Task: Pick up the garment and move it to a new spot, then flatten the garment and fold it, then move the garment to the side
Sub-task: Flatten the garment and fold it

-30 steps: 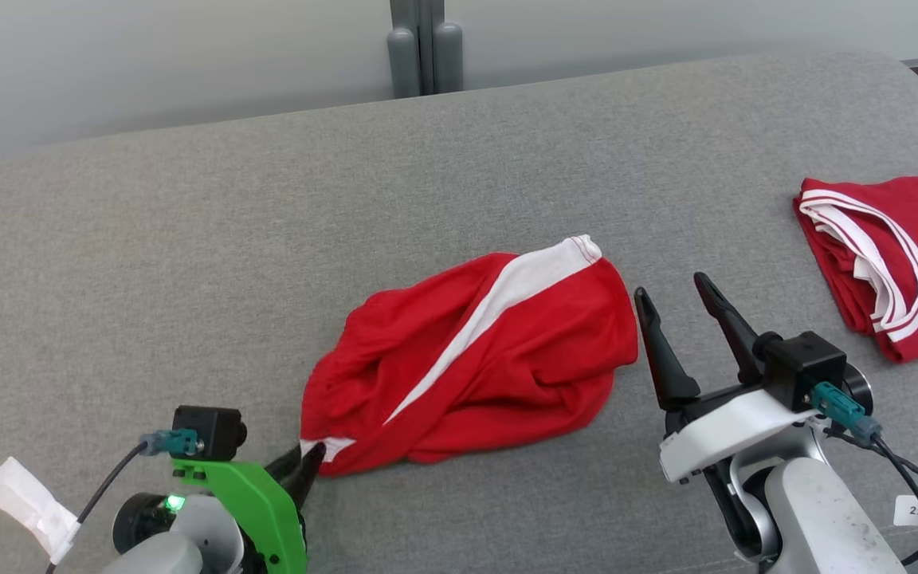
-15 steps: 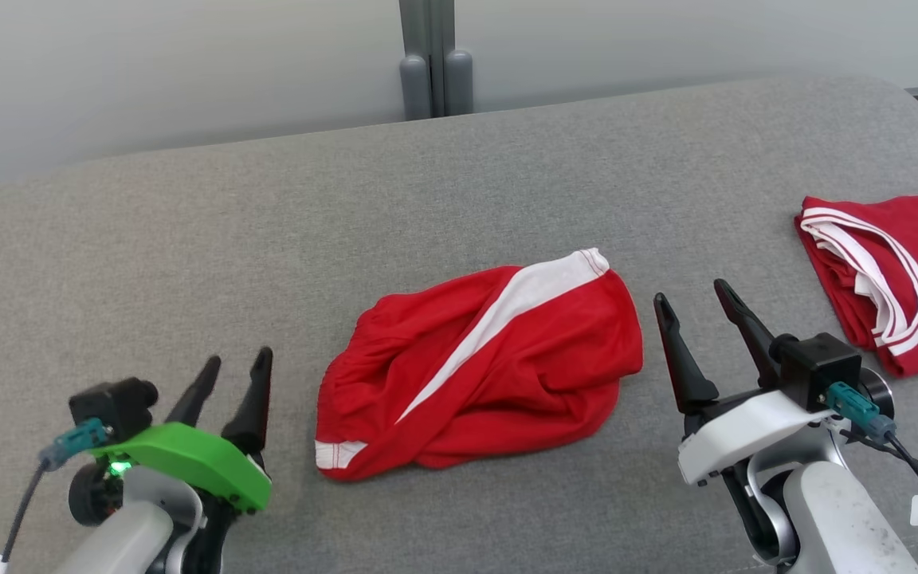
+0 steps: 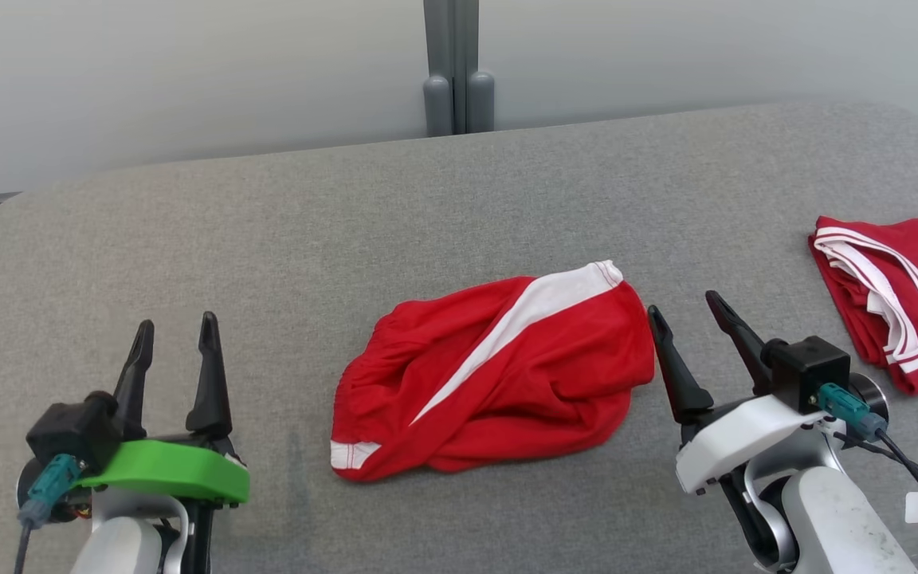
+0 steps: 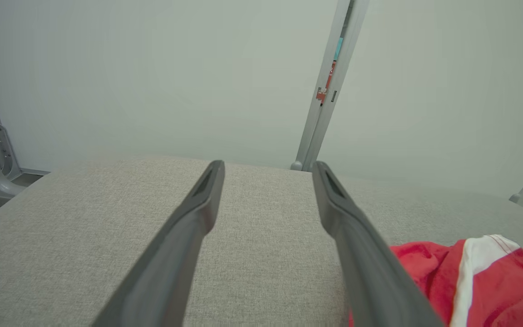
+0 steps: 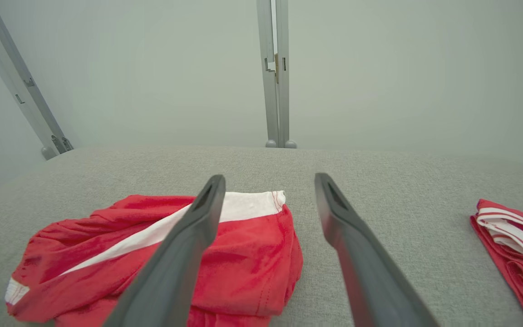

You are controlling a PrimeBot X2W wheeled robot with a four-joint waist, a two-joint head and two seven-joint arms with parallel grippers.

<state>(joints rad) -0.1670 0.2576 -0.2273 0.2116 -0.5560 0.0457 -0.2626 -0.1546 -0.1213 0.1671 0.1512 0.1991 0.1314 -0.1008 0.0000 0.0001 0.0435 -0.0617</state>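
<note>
The garment (image 3: 499, 371) is a pair of red shorts with a white side stripe, lying crumpled in the middle of the grey cushion (image 3: 347, 223). My left gripper (image 3: 176, 335) stands open well to the left of it, fingers empty and apart from the cloth. In the left wrist view the garment (image 4: 484, 277) shows at the lower right, beyond the open left gripper (image 4: 266, 170). My right gripper (image 3: 686, 315) is open just off the garment's right edge. In the right wrist view its left finger overlaps the garment (image 5: 252, 254), and the right gripper (image 5: 268, 181) holds nothing.
A folded red jersey with white trim (image 3: 897, 295) lies at the cushion's right edge, also visible as the jersey (image 5: 515, 240) in the right wrist view. A grey post (image 3: 459, 72) stands against the pale wall behind the cushion. Bare cushion stretches left and behind the garment.
My left gripper let go of the garment's lower-left corner, opened, and drew away to the left. The head camera shifted, so the whole scene sits lower and further right. The right gripper stayed open.
</note>
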